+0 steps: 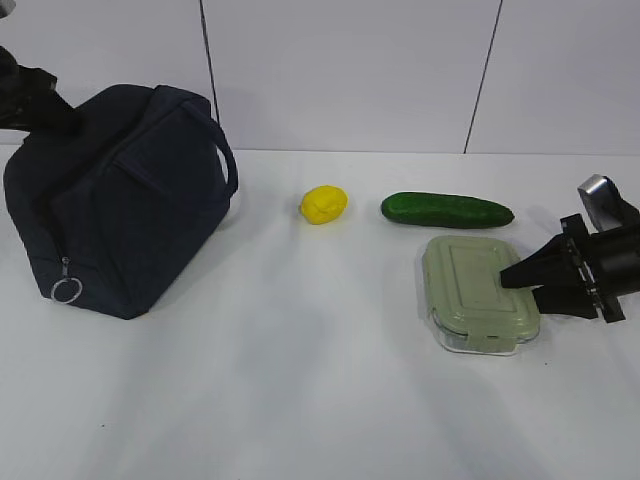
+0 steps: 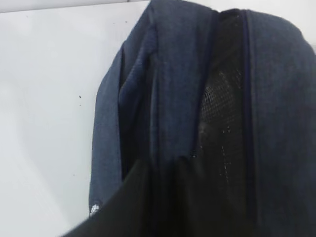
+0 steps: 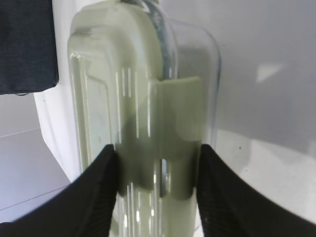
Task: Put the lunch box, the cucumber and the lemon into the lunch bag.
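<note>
The dark navy lunch bag (image 1: 120,210) stands at the left, its silver ring pull (image 1: 66,290) hanging low on the front corner. My left gripper (image 1: 60,115) is at the bag's upper left edge. In the left wrist view its black fingers (image 2: 133,192) pinch a fold of the bag's fabric (image 2: 177,74) close together. The yellow lemon (image 1: 323,204) and dark green cucumber (image 1: 446,209) lie mid-table. The lunch box (image 1: 475,290) rests in front of the cucumber. My right gripper (image 1: 512,279) is shut on its right end, fingers (image 3: 94,187) on either side of the pale green clip (image 3: 173,138).
The white table (image 1: 300,380) runs to a white panelled wall behind. A corner of the navy bag (image 3: 24,44) shows at the upper left of the right wrist view.
</note>
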Action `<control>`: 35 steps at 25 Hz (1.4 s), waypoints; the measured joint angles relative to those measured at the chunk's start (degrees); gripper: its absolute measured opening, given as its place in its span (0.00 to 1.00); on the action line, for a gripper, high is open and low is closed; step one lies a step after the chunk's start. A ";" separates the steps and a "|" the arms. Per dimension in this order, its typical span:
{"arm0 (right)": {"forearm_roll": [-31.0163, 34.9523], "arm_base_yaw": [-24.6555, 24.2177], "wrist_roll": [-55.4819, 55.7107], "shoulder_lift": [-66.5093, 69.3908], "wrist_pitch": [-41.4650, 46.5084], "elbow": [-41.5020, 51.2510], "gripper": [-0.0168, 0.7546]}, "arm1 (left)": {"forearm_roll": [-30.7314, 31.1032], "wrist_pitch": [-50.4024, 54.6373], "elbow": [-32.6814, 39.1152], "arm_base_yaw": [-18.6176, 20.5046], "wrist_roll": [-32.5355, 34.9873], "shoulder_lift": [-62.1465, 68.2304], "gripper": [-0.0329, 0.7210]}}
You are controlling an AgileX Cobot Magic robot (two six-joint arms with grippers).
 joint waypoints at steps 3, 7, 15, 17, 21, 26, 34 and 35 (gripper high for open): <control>0.00 0.00 0.00 0.00 0.00 0.00 0.49 | 0.00 1.45 0.00 0.00 0.00 0.00 0.10; -0.10 0.00 0.00 0.00 0.00 0.00 0.49 | -0.98 3.93 -0.11 0.00 0.00 0.00 0.06; -0.21 0.00 0.00 0.00 -0.10 0.00 0.49 | -2.21 3.00 -0.11 -0.04 -6.57 -2.80 0.06; -0.21 0.00 0.00 0.00 -0.10 0.00 0.49 | -0.60 3.00 -0.11 -0.53 -8.86 -3.55 0.06; -0.21 0.00 0.00 0.00 -0.10 0.00 0.49 | 0.68 3.32 -0.11 -3.03 -12.07 -3.74 0.06; -0.30 0.00 0.00 -0.13 -0.25 0.00 0.49 | 4.22 3.18 -0.11 -6.52 -16.77 -5.41 0.06; -2.02 0.00 0.27 -1.95 -1.79 0.00 0.49 | 9.19 4.72 1.21 -8.24 -25.62 -12.14 0.06; -2.14 0.00 0.43 -2.13 -1.90 0.00 0.49 | 9.47 4.32 2.70 -8.60 -26.12 -12.85 0.06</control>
